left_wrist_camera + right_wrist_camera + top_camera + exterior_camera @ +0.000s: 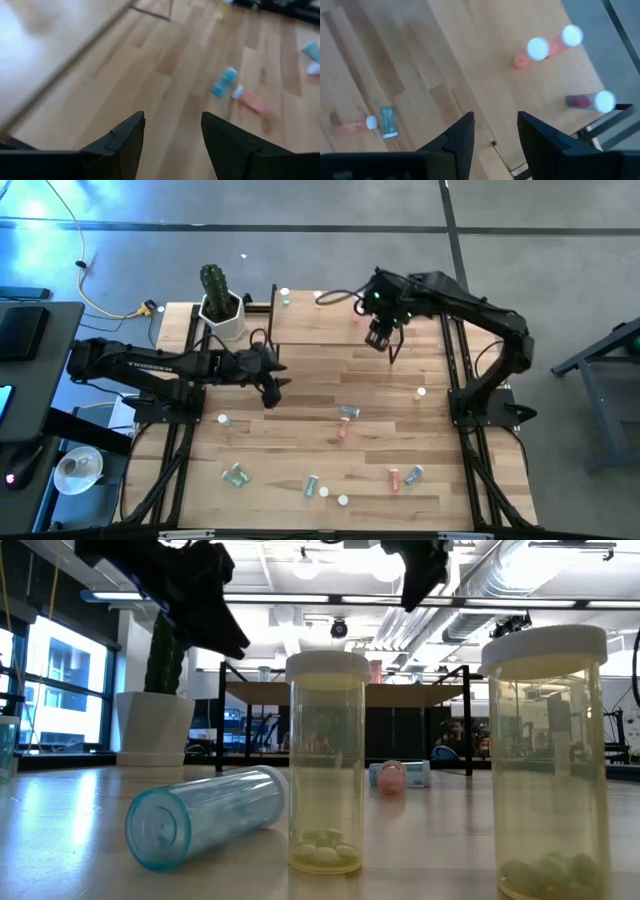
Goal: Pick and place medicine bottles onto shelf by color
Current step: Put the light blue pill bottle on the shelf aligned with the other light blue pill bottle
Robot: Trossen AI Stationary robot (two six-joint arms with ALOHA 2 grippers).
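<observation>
Both between picks: right gripper (378, 340) hovers by the shelf (310, 328), fingers apart and empty; left gripper (270, 390) likewise, next needs descent onto the teal bottle (348, 412).

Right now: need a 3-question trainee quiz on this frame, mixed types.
1. True or false: the left gripper holds a bottle.
2. Which gripper hangs by the shelf? A) left B) right
3. In the low view, the teal bottle nearest the camera: upright or on its side?

Key:
1. False; its fingers are open with nothing between them.
2. B; the right gripper.
3. On its side.
</observation>
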